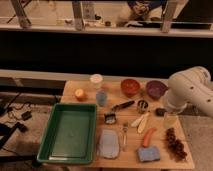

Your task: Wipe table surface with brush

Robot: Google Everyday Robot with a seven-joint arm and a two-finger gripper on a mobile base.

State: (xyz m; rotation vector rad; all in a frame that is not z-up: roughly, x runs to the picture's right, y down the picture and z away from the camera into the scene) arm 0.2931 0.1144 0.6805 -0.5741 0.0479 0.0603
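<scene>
The gripper (161,111) sits mostly hidden under the arm (192,90) at the table surface's (115,92) right side. The arm itself is cut off there, at the picture's right edge.

Matt light-brown wooden tabletop (114,92); smooth green rectangular tray (70,132), probably plastic; slim dark matt-handled brush (123,105); glossy white arm shell (190,90), its dark gripper (160,111) by the table's right edge.

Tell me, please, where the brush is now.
Camera view: the brush lies centrally on the table surface, between blue cup and metal cup; the gripper hangs at its right edge.

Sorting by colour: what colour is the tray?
The tray is green, camera view. The gripper is near the table, right side.
</scene>
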